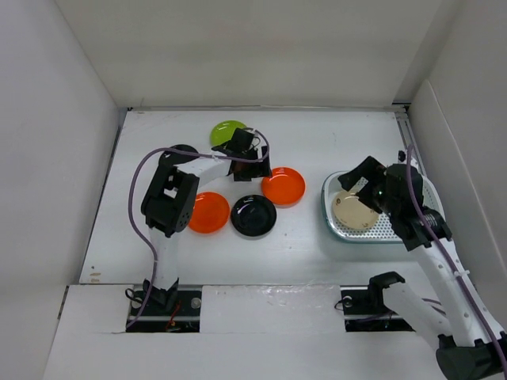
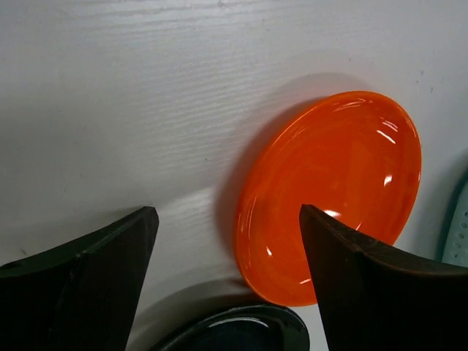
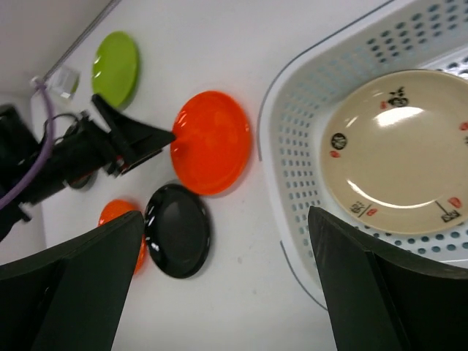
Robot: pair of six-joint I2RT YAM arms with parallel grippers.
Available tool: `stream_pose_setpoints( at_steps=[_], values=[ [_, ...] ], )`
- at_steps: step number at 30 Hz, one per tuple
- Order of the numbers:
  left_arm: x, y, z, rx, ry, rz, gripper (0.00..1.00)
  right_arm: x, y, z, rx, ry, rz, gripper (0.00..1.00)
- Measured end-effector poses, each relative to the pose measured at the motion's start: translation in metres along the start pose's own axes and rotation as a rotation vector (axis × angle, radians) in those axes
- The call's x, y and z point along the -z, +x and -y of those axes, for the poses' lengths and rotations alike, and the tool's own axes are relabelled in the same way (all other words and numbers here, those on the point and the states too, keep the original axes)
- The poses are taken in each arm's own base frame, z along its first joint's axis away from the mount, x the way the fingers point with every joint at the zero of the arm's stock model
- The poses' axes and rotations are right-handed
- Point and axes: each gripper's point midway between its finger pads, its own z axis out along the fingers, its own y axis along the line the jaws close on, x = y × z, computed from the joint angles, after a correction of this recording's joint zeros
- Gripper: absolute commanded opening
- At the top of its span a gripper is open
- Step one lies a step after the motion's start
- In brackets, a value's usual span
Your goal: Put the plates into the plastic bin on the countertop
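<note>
A cream plate with small marks lies in the plastic bin, also seen in the right wrist view. On the countertop lie a lime green plate, an orange plate, a second orange plate and a black plate. My left gripper is open and empty, low beside the first orange plate, its right finger over that plate's near edge. My right gripper is open and empty above the bin's left rim.
White walls bound the countertop on three sides. A dark round shape sits partly hidden under the left arm. The black plate lies just below the left gripper. The bin's right half is hidden by the right arm.
</note>
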Motion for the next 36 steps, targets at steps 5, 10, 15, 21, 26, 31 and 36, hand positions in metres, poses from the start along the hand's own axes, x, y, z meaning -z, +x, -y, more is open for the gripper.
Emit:
stream_pose_setpoints(
  at_steps=[5, 10, 15, 21, 26, 31, 36],
  values=[
    [-0.009, -0.006, 0.010, -0.018, 0.052, -0.002, 0.43, 0.021, 0.002, -0.027, 0.042, -0.146, 0.004, 0.95],
    [-0.023, 0.004, 0.008, -0.011, 0.065, -0.037, 0.16, 0.033, -0.001, -0.040, 0.052, -0.222, 0.022, 0.94],
    [-0.025, 0.006, 0.010, -0.008, 0.082, -0.046, 0.00, 0.032, 0.003, -0.045, 0.066, -0.242, 0.004, 0.92],
    [-0.023, -0.001, 0.017, 0.005, 0.107, -0.032, 0.00, 0.023, 0.011, -0.048, 0.082, -0.277, -0.017, 0.92],
    [-0.014, -0.015, 0.011, 0.047, 0.107, -0.001, 0.00, 0.005, 0.030, -0.046, 0.109, -0.322, -0.054, 0.92],
    [0.032, -0.046, 0.017, 0.066, 0.105, 0.098, 0.00, -0.009, 0.037, -0.045, 0.131, -0.333, -0.061, 0.92],
    [0.107, -0.057, 0.053, 0.052, 0.177, 0.217, 0.00, -0.024, 0.037, -0.055, 0.147, -0.367, -0.067, 0.92]
  ],
)
